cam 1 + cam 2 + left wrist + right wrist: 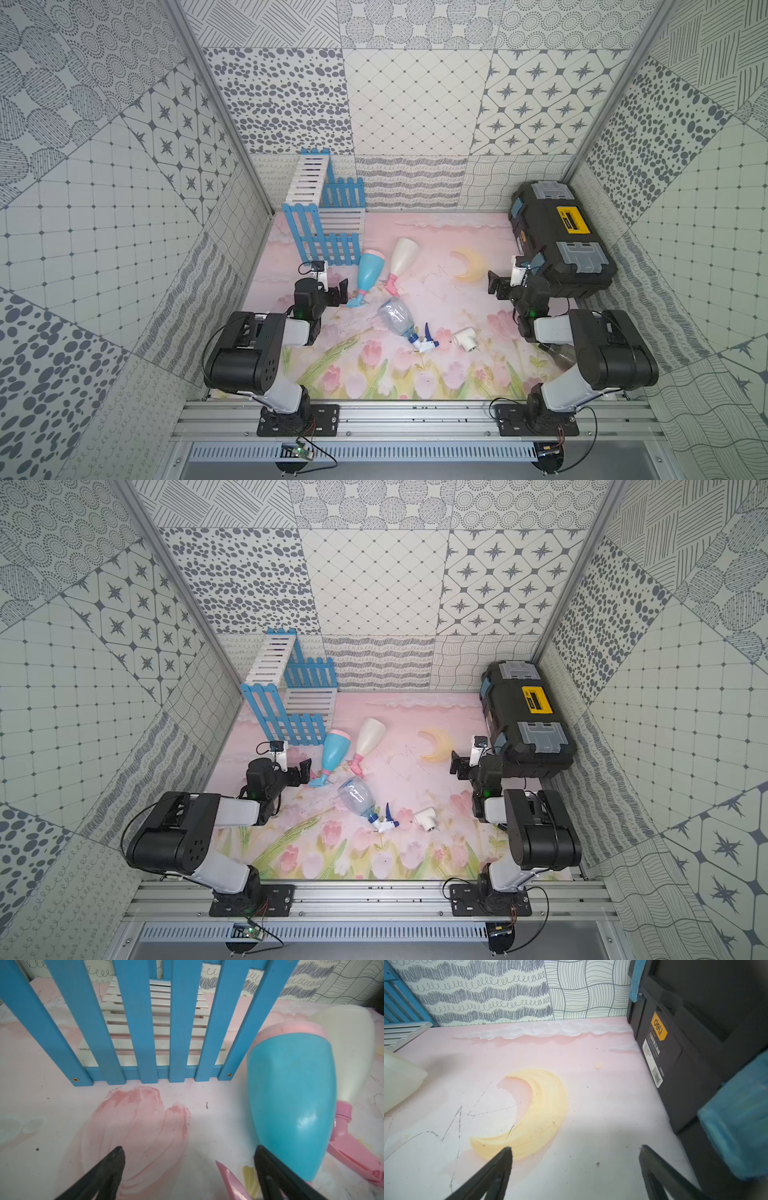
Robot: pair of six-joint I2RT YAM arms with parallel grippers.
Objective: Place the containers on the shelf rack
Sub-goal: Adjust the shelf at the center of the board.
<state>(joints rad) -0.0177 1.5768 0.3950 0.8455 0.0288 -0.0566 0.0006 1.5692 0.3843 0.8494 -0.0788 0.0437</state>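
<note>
1. The shelf rack (309,232) is stood in the far left corner of the desk (436,232).
2. The left tool (190,1150) is held open, just beside the blue bottle (368,276), which is laid flat near the rack.
3. The cream bottle (403,255) and the clear bottle (397,318) are laid flat mid-desk.
4. The right tool (576,1149) is held open by a yellow moon (469,266).
5. A dark bottle (559,358) is partly hidden under the right arm.

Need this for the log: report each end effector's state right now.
Left end effector: open, holding nothing.
Right end effector: open, holding nothing.
</note>
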